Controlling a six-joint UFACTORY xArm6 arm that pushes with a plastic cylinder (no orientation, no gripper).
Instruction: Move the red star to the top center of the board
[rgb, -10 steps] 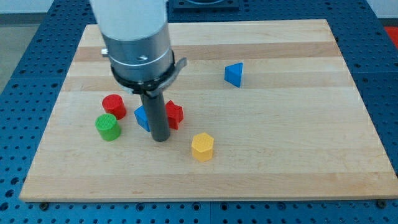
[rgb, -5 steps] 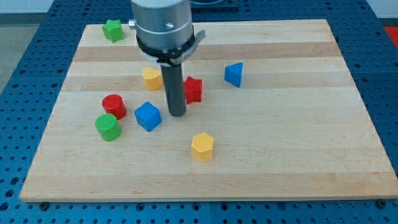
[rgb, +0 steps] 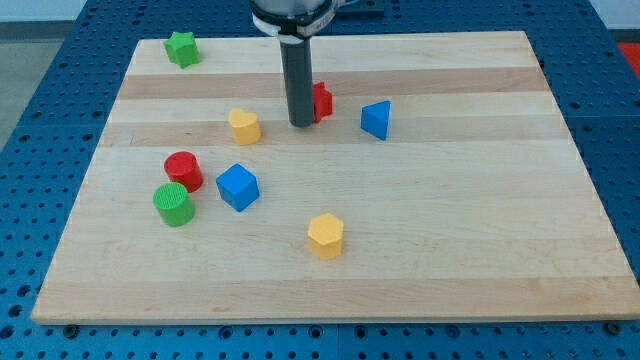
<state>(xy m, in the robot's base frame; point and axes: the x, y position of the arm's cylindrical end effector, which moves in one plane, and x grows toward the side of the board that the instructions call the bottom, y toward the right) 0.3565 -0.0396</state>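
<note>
The red star (rgb: 322, 101) lies on the wooden board (rgb: 450, 200), a little above the middle, partly hidden by my rod. My tip (rgb: 300, 124) rests on the board touching the star's lower left side. A blue triangular block (rgb: 376, 119) sits just to the star's right. A yellow block (rgb: 244, 126) sits to the left of my tip.
A green star (rgb: 181, 48) lies at the top left corner. A red cylinder (rgb: 183, 170), a green cylinder (rgb: 173, 204) and a blue cube (rgb: 238, 186) group at the left. A yellow hexagonal block (rgb: 325, 235) lies toward the bottom centre.
My tip has moved up and to the right, pushing the red star from beside the blue cube toward the view's top. The other blocks have stayed put.
</note>
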